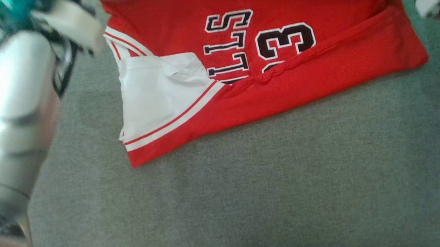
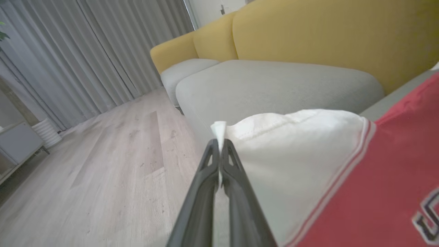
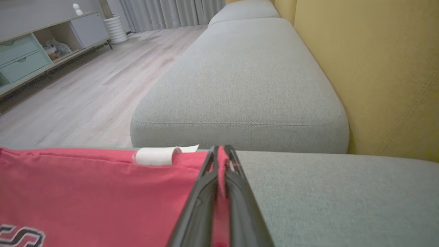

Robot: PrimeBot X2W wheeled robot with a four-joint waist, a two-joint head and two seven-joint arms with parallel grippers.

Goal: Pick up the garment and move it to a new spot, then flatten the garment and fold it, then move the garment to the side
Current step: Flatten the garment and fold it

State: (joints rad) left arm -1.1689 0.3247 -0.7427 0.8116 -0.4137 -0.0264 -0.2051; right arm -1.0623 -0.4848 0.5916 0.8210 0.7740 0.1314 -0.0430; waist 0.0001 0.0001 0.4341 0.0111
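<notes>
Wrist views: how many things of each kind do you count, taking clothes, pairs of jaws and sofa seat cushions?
Red jersey: 1
Pairs of jaws, each shut on the jersey: 2
Grey seat cushions: 3
Total: 6

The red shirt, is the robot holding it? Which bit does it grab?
Yes. The left gripper pinches the red shirt at a tip of its white panel; the right gripper pinches a red edge.
</notes>
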